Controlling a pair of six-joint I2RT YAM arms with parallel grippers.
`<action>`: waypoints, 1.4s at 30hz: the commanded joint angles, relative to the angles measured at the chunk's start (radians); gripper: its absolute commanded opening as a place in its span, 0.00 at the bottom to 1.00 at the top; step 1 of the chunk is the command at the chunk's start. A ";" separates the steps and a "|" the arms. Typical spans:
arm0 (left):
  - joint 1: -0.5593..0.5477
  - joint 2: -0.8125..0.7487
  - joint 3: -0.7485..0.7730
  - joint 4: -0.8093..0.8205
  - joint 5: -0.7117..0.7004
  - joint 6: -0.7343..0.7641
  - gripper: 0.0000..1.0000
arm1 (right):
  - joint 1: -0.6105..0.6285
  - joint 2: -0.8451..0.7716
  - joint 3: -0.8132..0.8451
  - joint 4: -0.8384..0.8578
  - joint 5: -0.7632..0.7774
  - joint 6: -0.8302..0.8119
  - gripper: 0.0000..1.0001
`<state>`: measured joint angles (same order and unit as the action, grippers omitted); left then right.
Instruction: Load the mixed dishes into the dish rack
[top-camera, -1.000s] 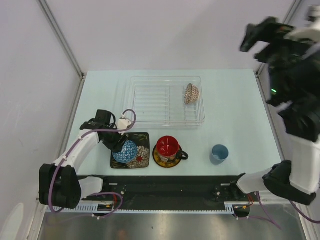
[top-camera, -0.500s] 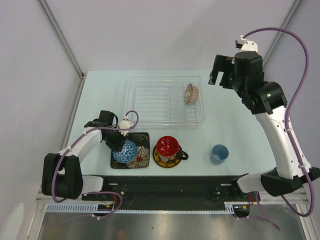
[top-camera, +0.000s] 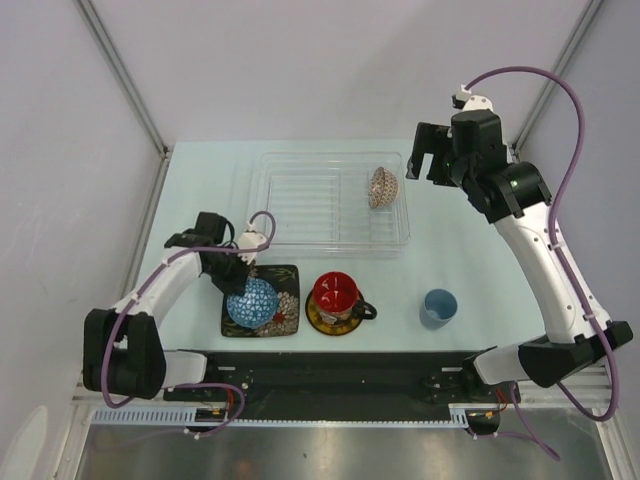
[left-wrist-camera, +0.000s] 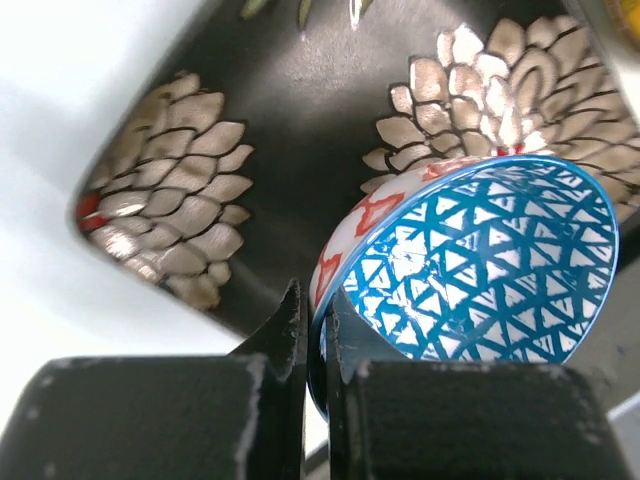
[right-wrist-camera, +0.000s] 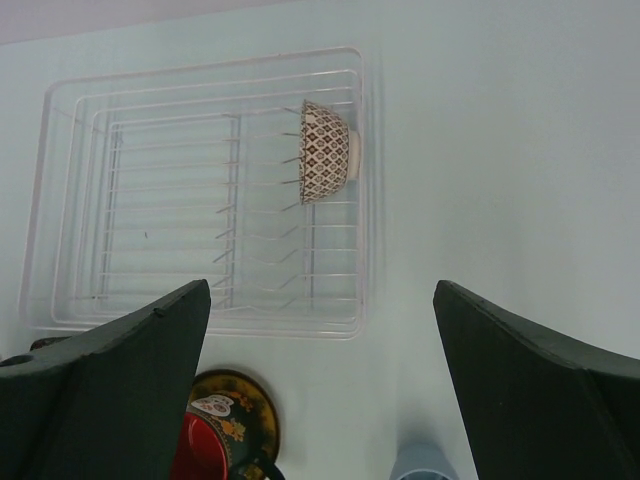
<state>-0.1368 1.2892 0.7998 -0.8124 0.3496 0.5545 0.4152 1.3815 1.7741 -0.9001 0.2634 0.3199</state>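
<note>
— Pose of the left arm first?
— Stretched low from the near-left base, elbow bowed out to the left, wrist turned back inward over the table (top-camera: 480, 230). Ends with the left gripper (top-camera: 232, 278) at the back-left edge of the blue patterned bowl (top-camera: 252, 302).
— And the fingers there?
— Pinched narrow on the bowl's rim, one inside and one outside, plain in the left wrist view.
— Where exactly, and facing how?
— At the black square floral plate (top-camera: 287, 318), near-left part of the table, just in front of the dish rack (top-camera: 330, 247). Tipped, with the blue triangle-patterned inside turned partly sideways and the red-marked outside showing beside the fingers. Round, so no long axis to speak of. Cannot tell whether lifted clear of the plate or resting on it.
— Right arm?
— Raised high from the near-right base, forearm climbing toward the back, wrist bent over with the right gripper (top-camera: 430, 160) hanging above the table by the rack's back-right corner. Fingers spread wide, holding nothing.
— Rest of the dishes?
— Inside the rack at its right end: beige patterned bowl (top-camera: 382, 186), standing on edge, mouth toward the rack's left. Just right of the plate: red-inside dark cup (top-camera: 336, 292) upright on the yellow-brown saucer (top-camera: 318, 323), handle pointing right. Farther right, apart from the others: light blue cup (top-camera: 438, 306), upright.
</note>
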 joint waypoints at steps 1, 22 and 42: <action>0.012 -0.073 0.229 -0.137 0.071 0.022 0.00 | 0.004 -0.001 0.002 0.041 0.003 -0.018 1.00; -0.178 0.446 0.966 0.096 0.091 -0.452 0.00 | 0.343 0.152 -0.001 0.176 -0.001 0.077 0.96; -0.219 0.440 0.934 0.173 0.144 -0.547 0.00 | 0.300 0.300 -0.064 0.288 -0.139 0.110 0.81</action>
<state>-0.3447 1.7996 1.7199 -0.6975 0.4488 0.0479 0.7177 1.6615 1.7176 -0.6540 0.1337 0.4191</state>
